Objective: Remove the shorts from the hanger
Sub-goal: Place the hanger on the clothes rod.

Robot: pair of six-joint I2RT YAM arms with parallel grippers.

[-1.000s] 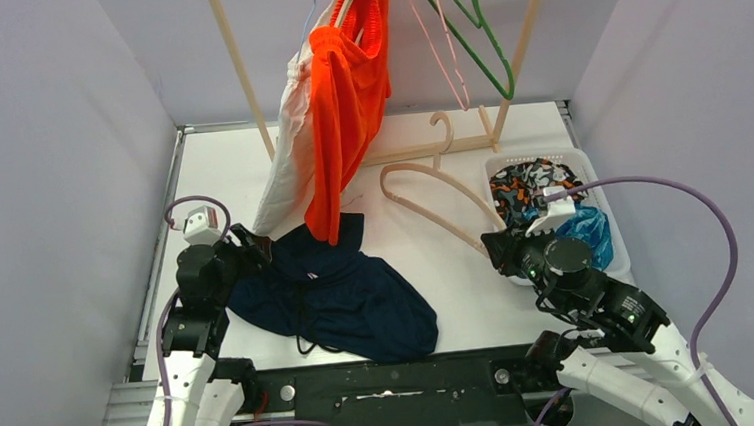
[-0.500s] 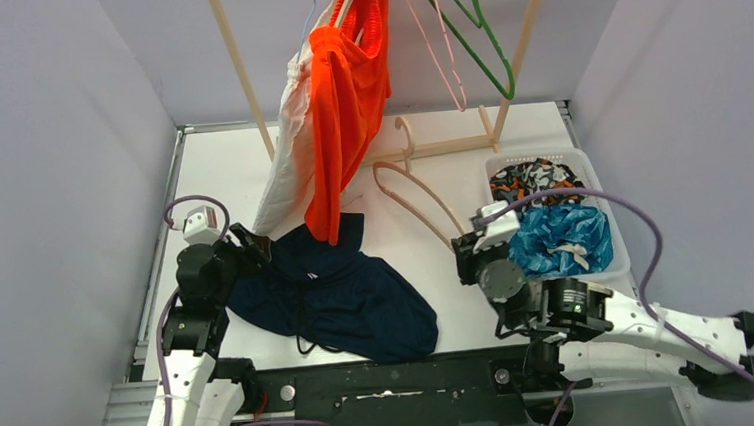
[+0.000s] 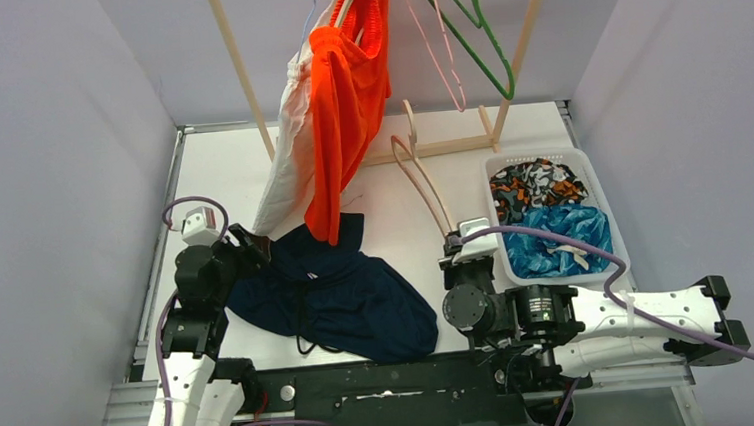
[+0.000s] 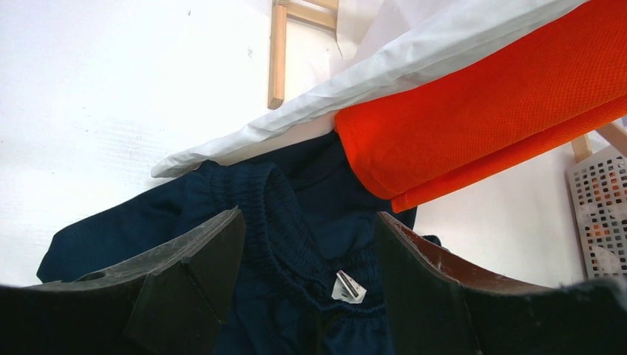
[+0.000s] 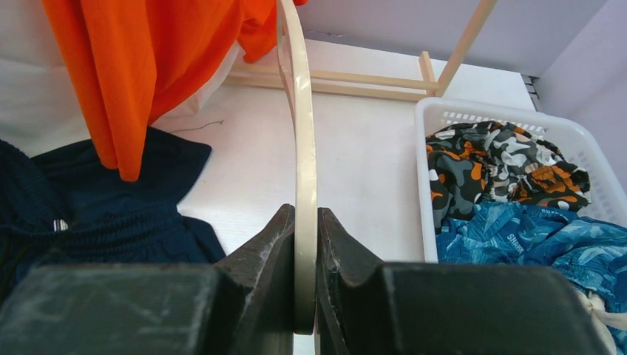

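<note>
Top external: basket (image 3: pixel 510 160) holds camouflage shorts (image 3: pixel 531 184) and blue leaf-patterned shorts (image 3: pixel 555 236).

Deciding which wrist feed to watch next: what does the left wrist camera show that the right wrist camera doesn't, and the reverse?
Only the left wrist view: the left hand, open, its fingers either side of the elastic waistband of the dark navy fabric shorts.
Only the right wrist view: the right hand shut on the cream curved hanger, and the blue leaf-patterned shorts lying in the white perforated plastic basket.
Both: the navy shorts, the hanging bright orange mesh shorts, and part of that basket.
</note>
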